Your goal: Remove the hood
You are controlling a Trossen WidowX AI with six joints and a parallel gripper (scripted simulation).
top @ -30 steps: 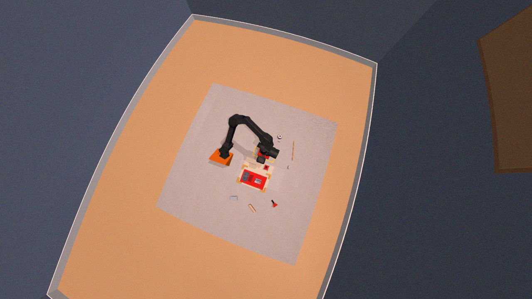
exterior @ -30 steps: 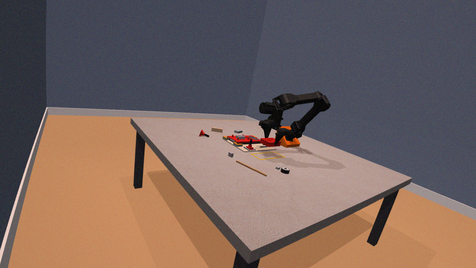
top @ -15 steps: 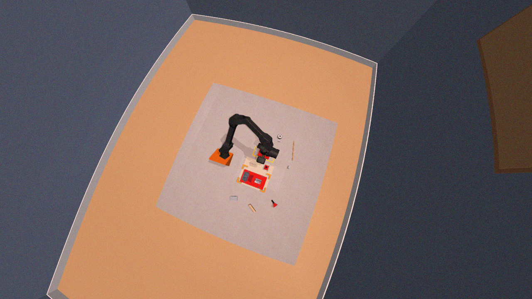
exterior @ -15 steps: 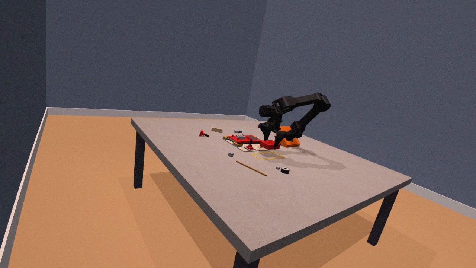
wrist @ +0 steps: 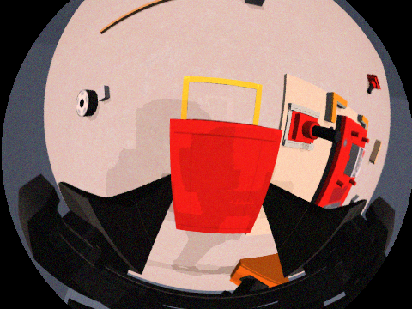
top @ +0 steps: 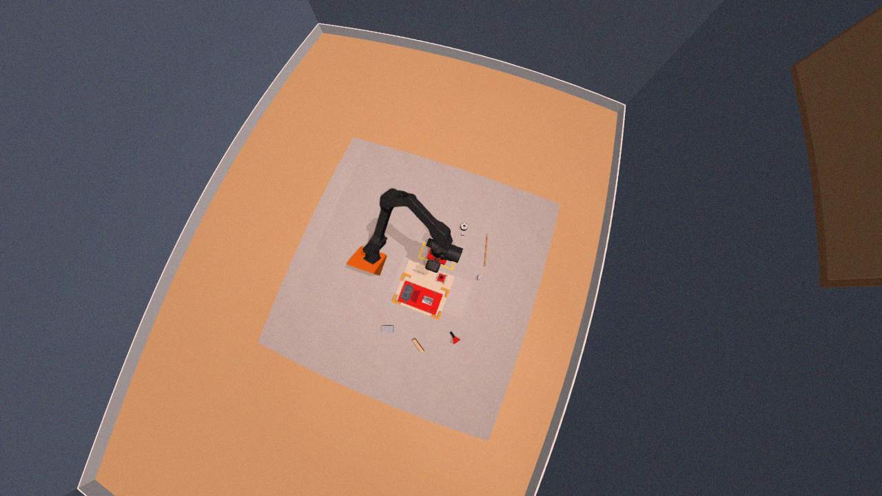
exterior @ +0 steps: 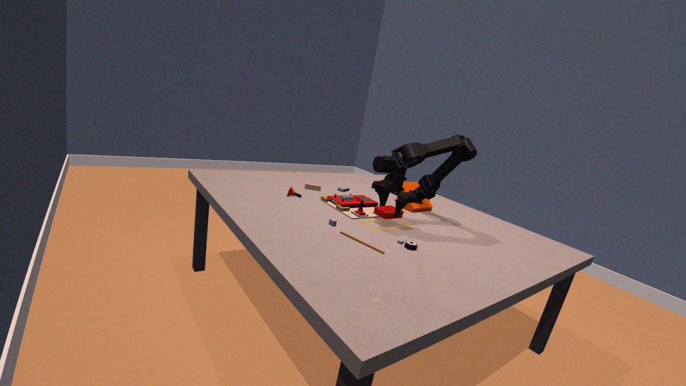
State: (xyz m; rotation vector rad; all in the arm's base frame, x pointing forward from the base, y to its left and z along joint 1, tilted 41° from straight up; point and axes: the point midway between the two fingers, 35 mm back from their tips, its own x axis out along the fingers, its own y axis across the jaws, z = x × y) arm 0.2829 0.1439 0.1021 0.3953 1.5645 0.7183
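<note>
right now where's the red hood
The red hood is clamped in the gripper, held just above the table over the yellow marked area, with the toy car to its right in the wrist view.
</note>
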